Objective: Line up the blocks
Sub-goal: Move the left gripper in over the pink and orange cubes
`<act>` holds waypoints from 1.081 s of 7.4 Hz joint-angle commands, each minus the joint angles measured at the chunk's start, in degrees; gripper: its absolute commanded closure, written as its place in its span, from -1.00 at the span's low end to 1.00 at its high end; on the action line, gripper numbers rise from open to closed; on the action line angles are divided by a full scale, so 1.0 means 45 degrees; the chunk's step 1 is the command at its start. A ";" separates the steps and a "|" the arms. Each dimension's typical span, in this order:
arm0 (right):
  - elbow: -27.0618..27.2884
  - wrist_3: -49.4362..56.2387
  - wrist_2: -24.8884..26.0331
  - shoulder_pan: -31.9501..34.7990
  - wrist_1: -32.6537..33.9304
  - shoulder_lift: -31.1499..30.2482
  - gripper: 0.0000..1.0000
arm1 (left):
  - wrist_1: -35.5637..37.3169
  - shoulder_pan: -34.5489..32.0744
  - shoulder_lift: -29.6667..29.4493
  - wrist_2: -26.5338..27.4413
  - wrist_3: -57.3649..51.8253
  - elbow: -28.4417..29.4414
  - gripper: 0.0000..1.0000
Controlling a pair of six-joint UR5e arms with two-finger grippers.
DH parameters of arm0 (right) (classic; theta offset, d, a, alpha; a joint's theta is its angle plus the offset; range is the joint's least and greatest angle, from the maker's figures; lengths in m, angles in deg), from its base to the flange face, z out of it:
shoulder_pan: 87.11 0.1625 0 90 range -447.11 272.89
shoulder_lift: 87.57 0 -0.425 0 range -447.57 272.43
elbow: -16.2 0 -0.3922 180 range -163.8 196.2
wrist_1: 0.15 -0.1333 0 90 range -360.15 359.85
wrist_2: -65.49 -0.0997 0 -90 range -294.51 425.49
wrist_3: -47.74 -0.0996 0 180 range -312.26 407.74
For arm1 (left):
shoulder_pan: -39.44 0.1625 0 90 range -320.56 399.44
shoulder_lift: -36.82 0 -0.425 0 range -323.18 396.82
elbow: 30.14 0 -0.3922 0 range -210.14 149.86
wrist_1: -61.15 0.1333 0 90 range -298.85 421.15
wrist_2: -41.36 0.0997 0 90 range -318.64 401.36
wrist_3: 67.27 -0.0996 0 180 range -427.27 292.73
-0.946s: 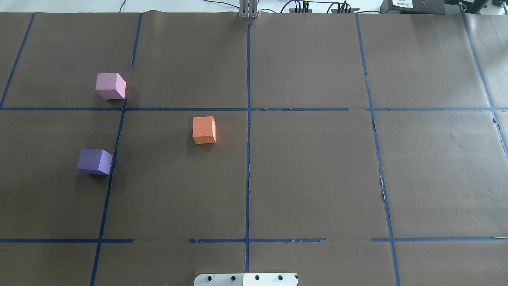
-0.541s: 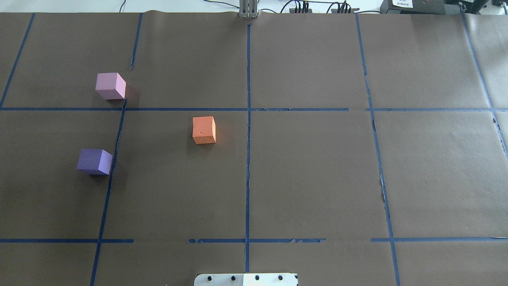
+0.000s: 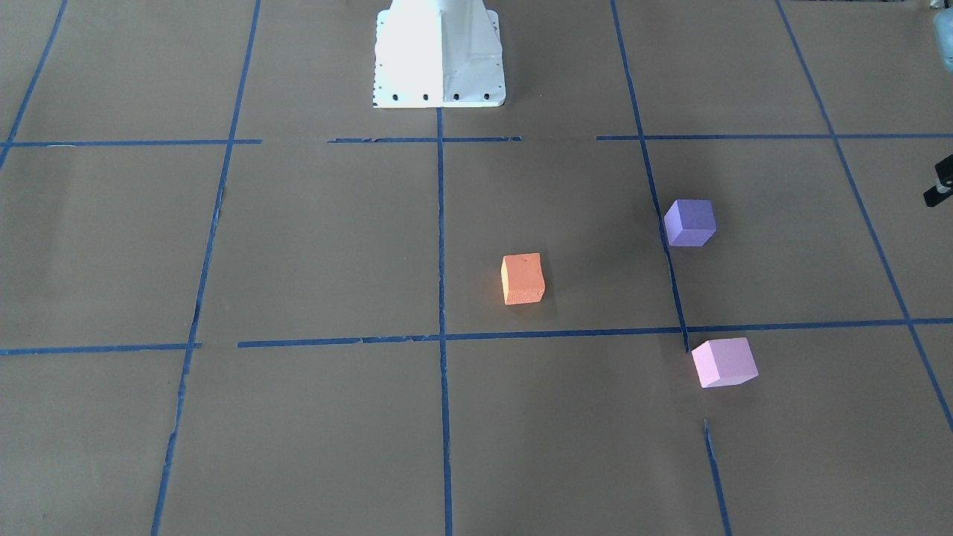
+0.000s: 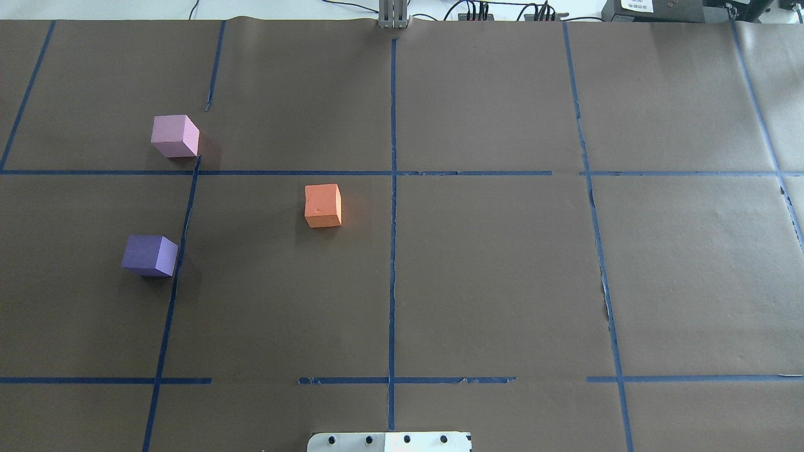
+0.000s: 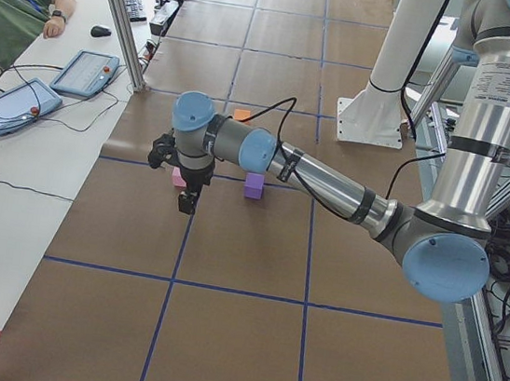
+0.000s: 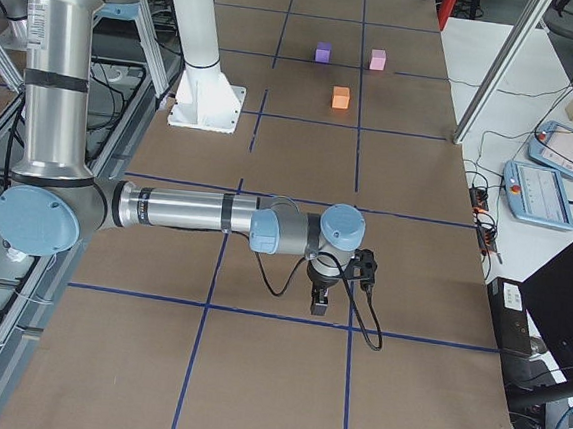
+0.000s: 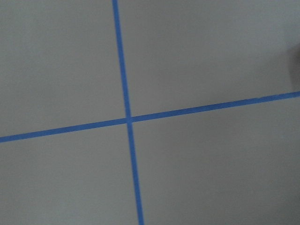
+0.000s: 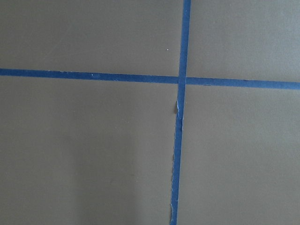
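Three foam cubes rest apart on the brown paper on my left half of the table. The orange block (image 4: 323,205) (image 3: 523,279) is nearest the centre line. The violet-purple block (image 4: 149,255) (image 3: 690,222) sits nearer my base. The light pink block (image 4: 174,136) (image 3: 724,362) sits farther out. My left gripper (image 5: 185,204) hangs above the table just short of the pink block (image 5: 178,178) in the exterior left view. My right gripper (image 6: 320,303) hovers over the far right end, well away from the blocks. Both grippers are open. Both wrist views show only paper and tape.
Blue tape lines (image 4: 392,188) grid the paper. My white base plate (image 4: 389,442) (image 3: 439,56) sits at the near edge. A small black part (image 3: 939,182) shows at the front view's right edge. An operator (image 5: 16,9) and teach pendants (image 5: 84,72) (image 6: 544,192) are beside the table.
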 commanded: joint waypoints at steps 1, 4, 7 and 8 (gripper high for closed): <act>0.0006 0.0000 -0.0014 0.0004 0.0000 -0.0004 -1.00 | 0.0043 0.1077 -0.1384 -0.0331 0.2253 -0.0455 -1.00; 0.0006 0.0000 0.0005 0.0004 0.0000 -0.0004 -1.00 | 0.0043 0.3395 -0.3802 -0.0176 0.5706 -0.0205 -1.00; 0.0006 0.0000 -0.0014 0.0004 0.0000 0.0016 -1.00 | -0.0269 0.5254 -0.4884 0.1088 0.8255 -0.0164 -1.00; 0.0006 0.0000 -0.0014 0.0004 0.0000 0.0016 -1.00 | -0.0270 0.5608 -0.5215 0.1945 0.8936 -0.0260 -1.00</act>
